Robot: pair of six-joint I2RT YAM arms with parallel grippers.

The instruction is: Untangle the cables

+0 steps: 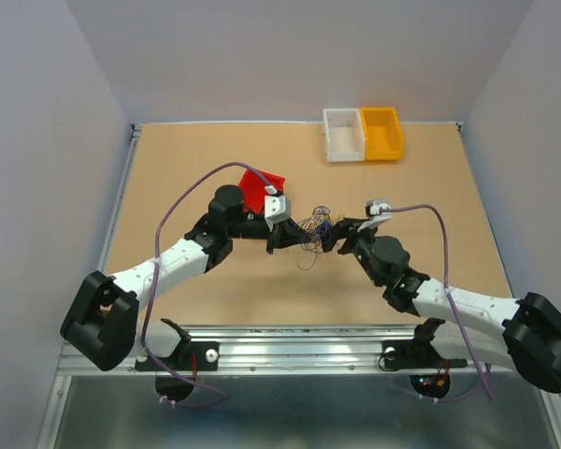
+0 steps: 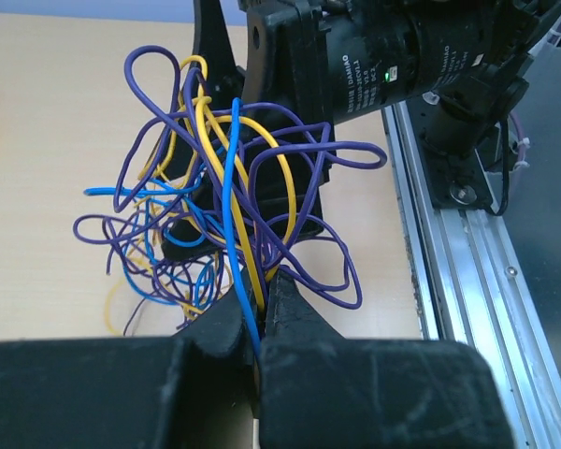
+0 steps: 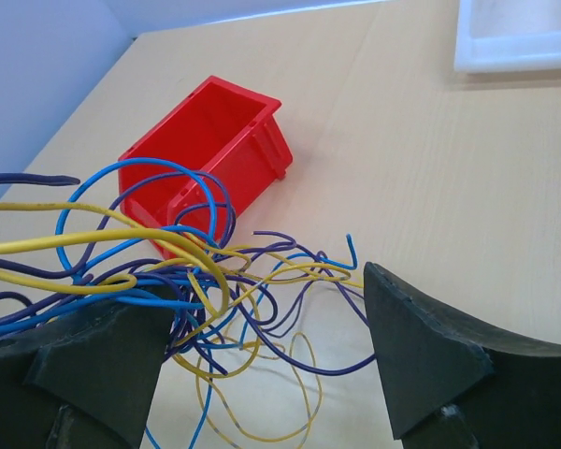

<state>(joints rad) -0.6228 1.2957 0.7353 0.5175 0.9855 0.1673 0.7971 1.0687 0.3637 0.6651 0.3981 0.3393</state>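
Note:
The cables (image 1: 313, 229) are a loose clump of thin purple, blue and yellow wires at the table's middle, held by the left gripper only. My left gripper (image 1: 280, 239) is shut on a few strands; in the left wrist view its jaws (image 2: 256, 301) pinch a blue wire (image 2: 232, 215) and yellow wires, with the clump (image 2: 215, 206) fanning out ahead. My right gripper (image 1: 336, 236) is open; in the right wrist view (image 3: 262, 327) its fingers (image 3: 430, 355) stand wide apart with the tangle (image 3: 206, 281) between them and draped over the left finger.
A red bin (image 1: 260, 190) stands at an angle just behind the left gripper, also in the right wrist view (image 3: 206, 150). A white bin (image 1: 344, 136) and a yellow bin (image 1: 381, 134) stand at the back. The aluminium rail (image 2: 467, 281) runs along the near edge.

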